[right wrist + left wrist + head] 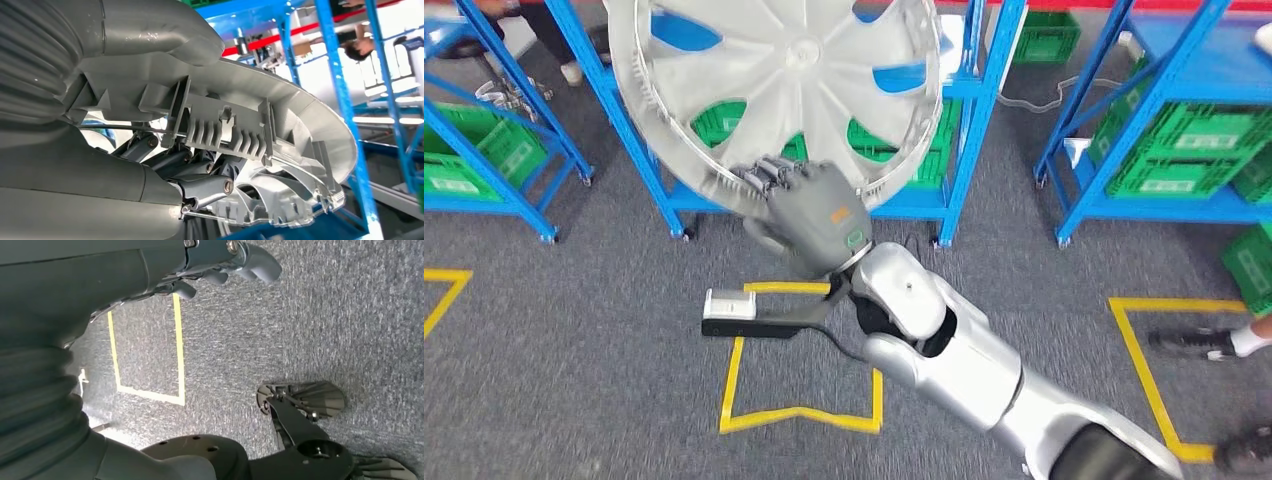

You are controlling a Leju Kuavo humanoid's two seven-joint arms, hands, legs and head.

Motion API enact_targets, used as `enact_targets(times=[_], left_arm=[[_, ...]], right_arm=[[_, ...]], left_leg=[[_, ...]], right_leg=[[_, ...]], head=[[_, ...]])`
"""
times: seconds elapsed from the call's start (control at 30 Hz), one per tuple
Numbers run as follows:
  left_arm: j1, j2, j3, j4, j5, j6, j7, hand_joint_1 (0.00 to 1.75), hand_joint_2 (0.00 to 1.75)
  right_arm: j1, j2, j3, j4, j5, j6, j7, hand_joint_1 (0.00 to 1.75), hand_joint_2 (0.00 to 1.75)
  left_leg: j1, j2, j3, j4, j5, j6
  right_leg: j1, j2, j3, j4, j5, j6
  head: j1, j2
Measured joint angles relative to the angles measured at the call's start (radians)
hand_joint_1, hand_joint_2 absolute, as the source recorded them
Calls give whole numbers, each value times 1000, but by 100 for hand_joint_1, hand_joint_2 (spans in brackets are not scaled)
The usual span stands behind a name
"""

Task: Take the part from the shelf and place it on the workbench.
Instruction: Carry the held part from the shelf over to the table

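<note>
The part is a large silver wheel cover (pixel 784 80) with spoke-shaped openings, held up in front of the blue shelf (pixel 969 150). My right hand (pixel 814 215) grips its lower rim from below, fingers wrapped over the edge. In the right wrist view the ribbed inner rim of the cover (pixel 280 100) lies across my right hand (pixel 200 175), whose dark fingers close under it. My left hand (pixel 220 265) hangs over the grey carpet with its fingers loosely apart and nothing in them.
Blue shelf racks stand at the left, middle and right, holding green crates (pixel 1194 150). Yellow tape squares (pixel 804 415) mark the grey carpet. A person's shoes (pixel 1194 342) are at the right edge, near another yellow outline.
</note>
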Motion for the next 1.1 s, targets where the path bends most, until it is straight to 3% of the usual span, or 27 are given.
enact_targets(times=[0.07, 0.1, 0.2, 0.23, 0.27, 0.3, 0.37, 0.43, 0.5, 0.57, 0.63, 0.67, 0.73, 0.8, 0.83, 0.87, 0.93, 0.97, 1.03, 1.1], left_arm=[[0, -1, 0, 1, -1, -1, 1, 0, 175], [1, -1, 0, 2, -2, -2, 2, 0, 175], [2, 1, 0, 2, -8, -9, 4, 0, 175], [3, 2, 0, 2, -10, -12, 0, 0, 175], [3, 1, 0, 2, -11, -14, -4, 0, 175], [4, 1, 0, 2, -12, -16, -9, 0, 175], [4, 1, 0, 2, -12, -19, -17, 0, 175], [2, 0, 0, 1, -12, -22, -24, 0, 175], [-1, -1, 0, 1, -13, -26, -29, 0, 175], [-2, 0, 0, 1, -13, -29, -31, 0, 175], [-1, 1, 0, 1, -13, -29, -31, 0, 175], [0, 2, 0, 1, -13, -30, -31, 0, 175], [1, 2, 0, 1, -13, -30, -30, 0, 175], [1, 3, 0, 2, -12, -30, -28, 0, 175], [2, 4, 0, 2, -10, -30, -28, 0, 175], [2, 5, 0, 2, -8, -30, -28, 0, 175], [1, 6, 0, 2, -4, -30, -28, 0, 175], [0, 7, 0, 2, -3, -30, -28, 0, 175], [-1, 7, 0, 2, -2, -30, -28, 0, 175], [0, 7, 0, 2, -2, -30, -28, 0, 175]], right_arm=[[4, -3, 0, -3, 4, 4, 1, 175, 175], [6, -5, 0, -4, 7, 6, 3, 175, 175], [14, -16, 0, -13, 17, 14, 11, 175, 175], [19, -20, 0, -15, 22, 18, 11, 175, 175], [26, -25, 0, -18, 29, 21, 11, 175, 175], [33, -29, 0, -20, 36, 24, 9, 175, 175], [40, -37, -1, -23, 49, 30, 7, 175, 175], [41, -42, -3, -29, 59, 34, 6, 175, 175], [41, -44, -6, -35, 67, 39, 5, 175, 175], [40, -46, -8, -36, 72, 42, 4, 175, 175], [39, -47, -9, -36, 77, 45, 6, 175, 175], [39, -48, -10, -37, 80, 47, 8, 175, 175], [40, -48, -11, -38, 86, 52, 10, 175, 175], [43, -48, -12, -38, 91, 59, 7, 175, 175], [43, -47, -12, -38, 93, 62, 5, 175, 175], [44, -45, -12, -38, 95, 64, 3, 175, 175], [43, -40, -12, -38, 98, 67, -1, 175, 175], [42, -38, -12, -38, 98, 68, -3, 175, 175], [40, -33, -12, -37, 99, 68, -7, 175, 175], [39, -30, -12, -37, 99, 69, -7, 175, 175]], left_leg=[[0, 4, -17, -2, 23, 20], [1, 7, -26, -4, 36, 30], [0, 11, -73, -4, 76, 45], [-1, 11, -92, -3, 89, 46], [-3, 11, -111, -1, 102, 47], [-4, 12, -130, 1, 114, 46], [-5, 11, -160, 8, 135, 42], [-8, 7, -182, 18, 150, 34], [-8, 3, -192, 21, 166, 23], [-7, -1, -194, 15, 179, 14], [-6, -5, -206, 33, 162, 4], [-5, -5, -220, 66, 134, -3], [2, -3, -264, 186, 58, -18], [8, -1, -290, 281, 22, -29], [11, 1, -277, 279, 30, -33], [14, 7, -243, 237, 51, -36], [14, 38, -152, 103, 89, -37], [10, 52, -122, 55, 98, -31], [2, 59, -109, 23, 95, -12], [6, 41, -117, 19, 98, 7]], right_leg=[[-4, 2, -6, -2, 4, 13], [-5, 4, -15, 17, -23, 17], [-5, 7, -63, 190, -176, 23], [-4, 7, -73, 254, -199, 23], [-3, 7, -74, 298, -194, 22], [-2, 7, -59, 311, -167, 19], [4, 10, 22, 238, -117, 7], [11, 23, 139, 82, -150, -8], [15, 28, 195, -10, -193, -15], [15, 20, 194, -20, -189, -18], [8, 9, 191, -27, -174, -27], [3, 2, 187, -31, -166, -32], [1, -10, 176, -30, -156, -37], [0, -25, 163, -27, -149, -35], [-2, -33, 157, -24, -147, -33], [-3, -42, 154, -21, -146, -31], [-4, -58, 150, -16, -147, -24], [-2, -65, 149, -14, -147, -19], [4, -79, 147, -11, -146, -8], [4, -86, 145, -7, -148, 3]], head=[[-2, 0], [-1, 0], [2, 0], [2, 0], [2, 0], [2, 0], [2, 0], [2, 0], [2, 0], [2, 0], [0, 0], [-1, 0], [-3, 0], [-4, 0], [-4, 0], [-4, 0], [-5, 0], [-5, 0], [-5, 0], [-4, 0]])
